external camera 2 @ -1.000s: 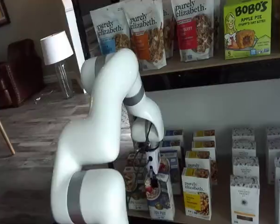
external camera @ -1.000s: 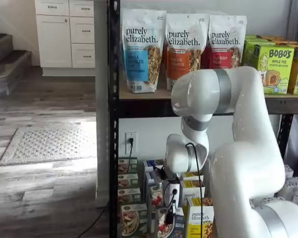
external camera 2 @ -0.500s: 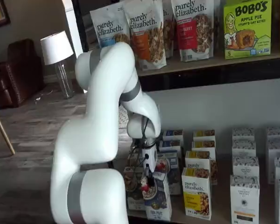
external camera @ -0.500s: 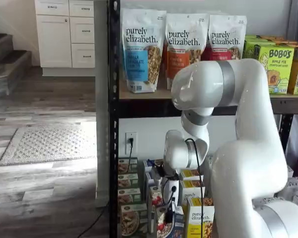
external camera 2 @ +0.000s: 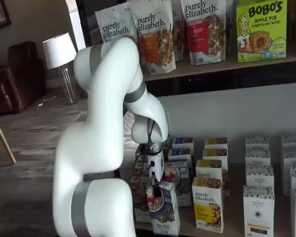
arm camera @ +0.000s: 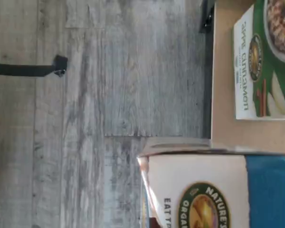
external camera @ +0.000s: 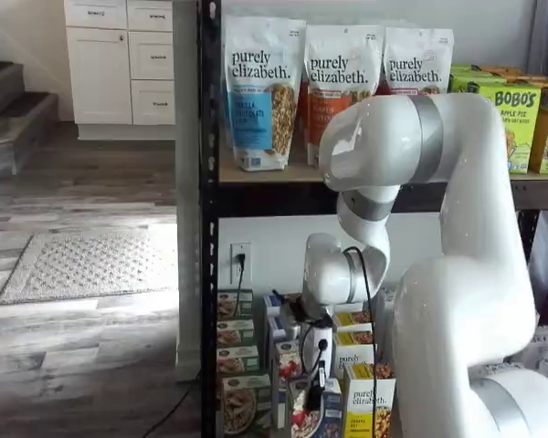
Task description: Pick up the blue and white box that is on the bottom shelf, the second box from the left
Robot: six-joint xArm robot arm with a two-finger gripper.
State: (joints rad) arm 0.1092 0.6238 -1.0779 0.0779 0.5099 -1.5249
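white xarm with a white-bodied two-finger gripper (external camera 2: 154, 190) reaching down to the front of the bottom shelf (external camera 2: 222, 232) of the black metal-post rack. gripper also seen in a shelf view at (external camera: 315, 391), black fingers (external camera: 317, 374) pointing down with a black cable (external camera: 373, 328) looping beside them.

small upright blue and white box with a cereal bowl and red berries on its face (external camera 2: 163, 210) sits directly under the gripper; fingers closed onto its top edge, box appears tilted slightly forward and pulled out of its row, though the contact point is small and partly hidden by the wrist. same box at (external camera: 312, 412), low in frame, cut by the edge.

just beside it: yellow "purely elizabeth" carton (external camera 2: 207, 203) toward the robot's right as seen from the front, green same-sized carton (external camera: 239, 401) on the other side. more small cartons stand in rows behind.

wrist view, turned sideways: close white top band and blue side of the held box (arm camera: 213, 187), a round logo partly readable; green carton with cinnamon-apple print (arm camera: 266, 61) standing on tan shelf board; grey wood plank floor (arm camera: 109, 95) beyond the shelf edge.

upper shelf: three granola pouches (external camera: 338, 78) and lime-green bobo's boxes (external camera: 504, 114).
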